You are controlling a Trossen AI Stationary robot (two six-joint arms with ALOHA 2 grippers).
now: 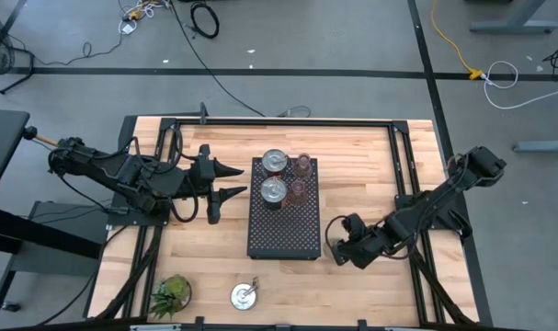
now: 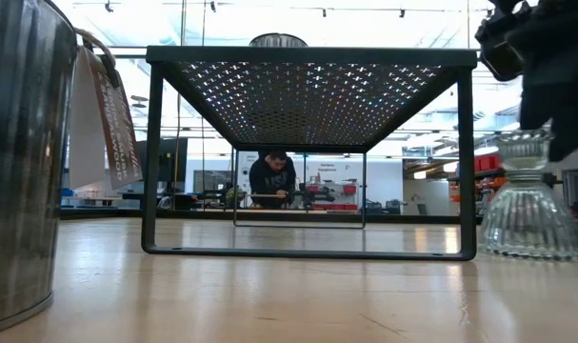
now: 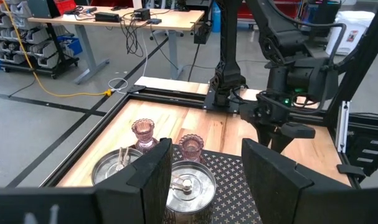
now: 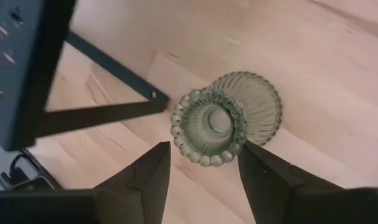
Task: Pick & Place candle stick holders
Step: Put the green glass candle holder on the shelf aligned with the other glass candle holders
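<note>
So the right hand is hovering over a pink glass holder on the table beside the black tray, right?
Not quite: the holder under the right hand is olive-green glass, not pink, as the right wrist view shows. The rest holds: it stands on the table beside the black tray.

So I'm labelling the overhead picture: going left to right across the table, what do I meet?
Plant → left claw → lone metal holder → black tray, bearing two metal holders with two pink holders to their right → right claw, over the green holder, which shows only in the right wrist and low views.
</note>
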